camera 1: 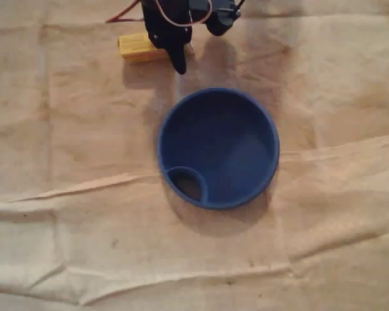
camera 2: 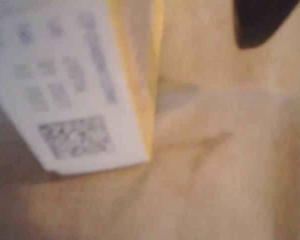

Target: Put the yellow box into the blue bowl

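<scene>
You have one yellow box (camera 1: pixel 139 46) and one blue bowl (camera 1: pixel 218 148) on the table (camera 1: pixel 65 162); your claw (camera 1: pixel 175 55) overlaps the box, opening impossible to tell.

Yellow box (camera 1: pixel 137 46): in the overhead view its right end is partly hidden under the black arm (camera 1: pixel 172 19).
Arm: cut off by the far edge of the overhead view.
Fingers (camera 1: pixel 179 59): one dark tip pokes out near the box; whether they grip it cannot be told.
Label (camera 2: pixel 65 90): in the wrist view it is blurred, the print and square code are unreadable, and the top and left edges cut it off.
Cloth (camera 2: pixel 230 175): out of focus in the wrist view.
</scene>
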